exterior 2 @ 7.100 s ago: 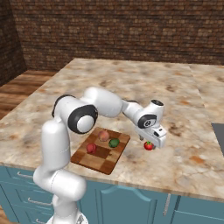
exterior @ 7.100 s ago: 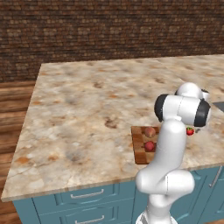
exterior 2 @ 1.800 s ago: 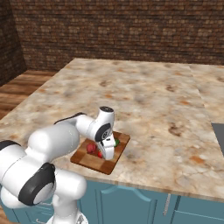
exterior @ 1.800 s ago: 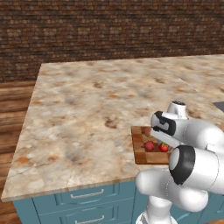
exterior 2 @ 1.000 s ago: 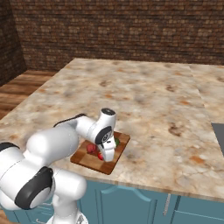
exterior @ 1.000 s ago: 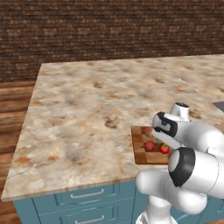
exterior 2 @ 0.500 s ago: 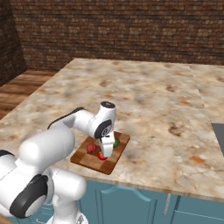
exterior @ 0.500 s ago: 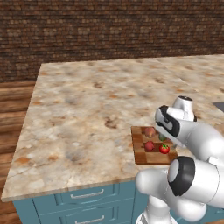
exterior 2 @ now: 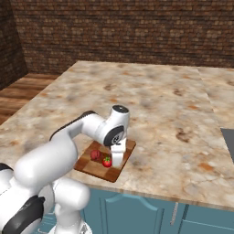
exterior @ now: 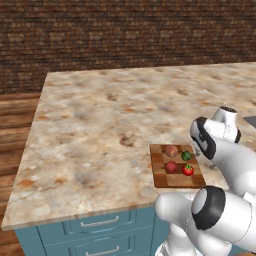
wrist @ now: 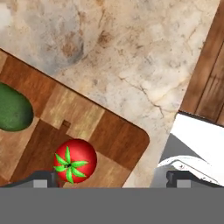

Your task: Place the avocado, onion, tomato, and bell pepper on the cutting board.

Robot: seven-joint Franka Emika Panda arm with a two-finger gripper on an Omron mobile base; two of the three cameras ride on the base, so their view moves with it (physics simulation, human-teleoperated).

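End effector (wrist: 111, 178): hangs just above the cutting board (wrist: 113, 140), near its rounded corner. Stands spread wide, fingertips (wrist: 43, 178) far apart at the low edge of the hand view. Grips nothing. Seen from the right base view, end effector (exterior 2: 117, 157) points straight down over the board's right side, white arm curling in from 8 o'clock.

Tomato (wrist: 75, 161): sits on the board at 7 o'clock of the hand view's centre, green star of leaves up, just beside the left-hand fingertip; cannot tell whether touching. Free of any grip.

Avocado (wrist: 13, 107): lies on the board at 9 o'clock in the hand view, cut off by the frame edge, well apart from the tomato.

Left base view, cutting board (exterior: 160, 177) on the bench (exterior: 100, 125) close to the near edge:
- onion (exterior: 171, 150) at 11 o'clock of the board's middle
- avocado (exterior: 186, 156) at 1 o'clock, just beside the onion
- dark red ball (exterior: 171, 167) at 9 o'clock
- tomato (exterior: 188, 170) at 5 o'clock, near the dark red ball

All four rest on the board, none hanging over its edge.

Right base view: cutting board (exterior 2: 93, 169), dark red ball (exterior 2: 95, 155) and tomato (exterior 2: 107, 162) side by side, tomato just at 9 o'clock of the end effector. Other two hidden behind the arm.

Surroundings: brick wall (exterior: 125, 35) behind the bench, blue drawers (exterior: 100, 222) beneath it, wooden floor (exterior: 20, 115) at 9 o'clock.
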